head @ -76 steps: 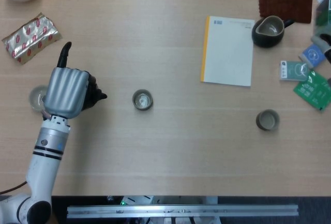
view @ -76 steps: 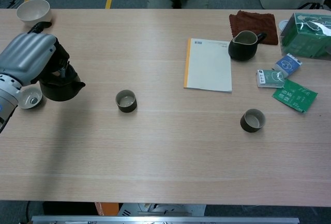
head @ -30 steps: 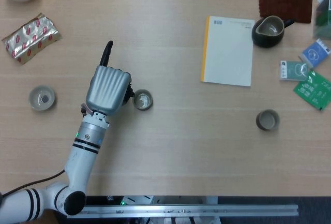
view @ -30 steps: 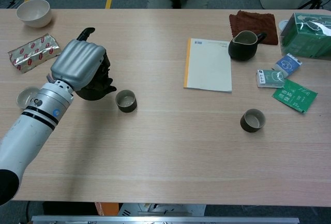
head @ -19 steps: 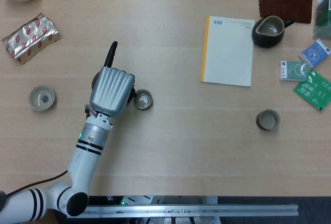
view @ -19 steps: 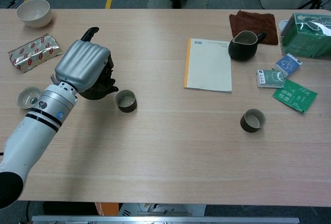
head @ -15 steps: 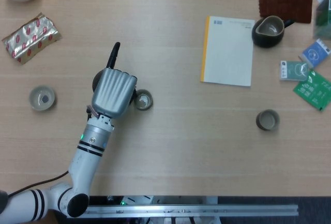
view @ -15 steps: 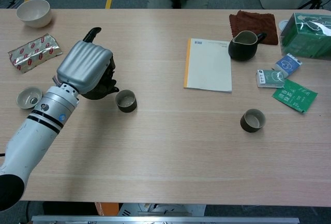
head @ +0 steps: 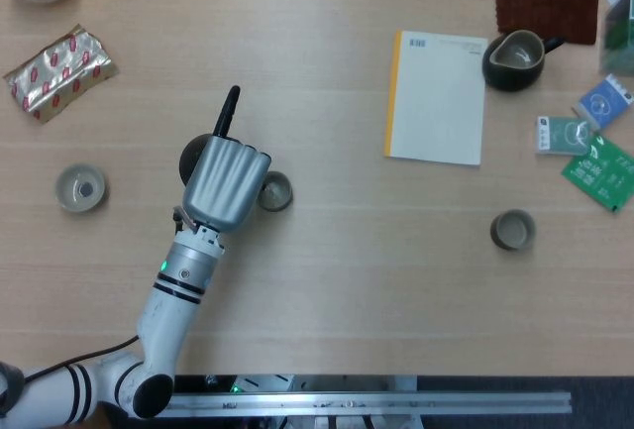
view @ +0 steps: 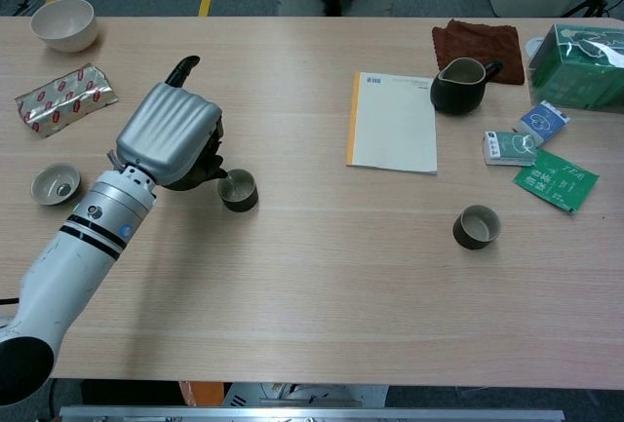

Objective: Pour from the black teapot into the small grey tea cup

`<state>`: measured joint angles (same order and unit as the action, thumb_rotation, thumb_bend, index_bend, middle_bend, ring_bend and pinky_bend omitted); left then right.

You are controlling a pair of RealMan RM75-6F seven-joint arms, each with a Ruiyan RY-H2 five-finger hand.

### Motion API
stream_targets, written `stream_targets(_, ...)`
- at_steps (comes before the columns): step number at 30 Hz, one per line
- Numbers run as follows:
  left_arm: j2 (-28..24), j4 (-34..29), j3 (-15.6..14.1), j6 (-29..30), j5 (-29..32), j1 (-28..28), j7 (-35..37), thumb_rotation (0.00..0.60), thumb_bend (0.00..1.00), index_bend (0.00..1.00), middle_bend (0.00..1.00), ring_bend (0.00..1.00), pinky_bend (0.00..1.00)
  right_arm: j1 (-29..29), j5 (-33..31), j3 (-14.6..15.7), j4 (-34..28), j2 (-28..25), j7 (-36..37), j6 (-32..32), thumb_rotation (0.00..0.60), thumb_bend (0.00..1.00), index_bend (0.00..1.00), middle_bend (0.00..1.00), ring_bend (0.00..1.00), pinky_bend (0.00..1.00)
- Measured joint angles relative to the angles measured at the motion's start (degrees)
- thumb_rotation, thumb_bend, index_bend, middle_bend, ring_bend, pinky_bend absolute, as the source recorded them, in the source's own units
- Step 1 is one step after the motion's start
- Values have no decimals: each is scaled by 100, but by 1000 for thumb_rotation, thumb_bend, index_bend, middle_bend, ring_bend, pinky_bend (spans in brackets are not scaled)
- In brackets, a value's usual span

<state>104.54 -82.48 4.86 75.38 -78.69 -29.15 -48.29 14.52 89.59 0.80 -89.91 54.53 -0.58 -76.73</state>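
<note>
Left robot hand [view: 168,136] grips the black teapot [head: 194,155], its spout over the small grey tea cup [view: 238,190].

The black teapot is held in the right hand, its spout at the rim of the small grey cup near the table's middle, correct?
Not quite: the left hand holds the black teapot, as the chest view shows. Its spout does sit at the small grey cup.

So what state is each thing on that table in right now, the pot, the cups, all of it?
Left hand: grips the black teapot.
Black teapot: held, spout at the small grey tea cup's rim.
Small grey tea cup: upright, beside the teapot.
Second cup: upright, standing alone.
Dark pitcher: upright, untouched.
Notebook: closed, lying flat.
</note>
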Motion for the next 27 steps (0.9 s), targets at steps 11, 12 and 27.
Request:
stream_targets(11,-58,44,-5,-24,-56,2,-73,600,271,942,993,802,13,-29,27,-51,-6,-6,17,23,600,313,72,142,80,128)
stream_targets(12,-64,44,-4,-30,-58,1,-77,600,271,942,993,802,13,-32,27,-55,-6,-6,18,25,600,313,72,142,80,128)
stream_targets(27,-90,57,-13,-2,-126,28,-220,600,271,942,993,802,13,-83,13,-121,12,7,-28,14,600,313,73,142,80,128)
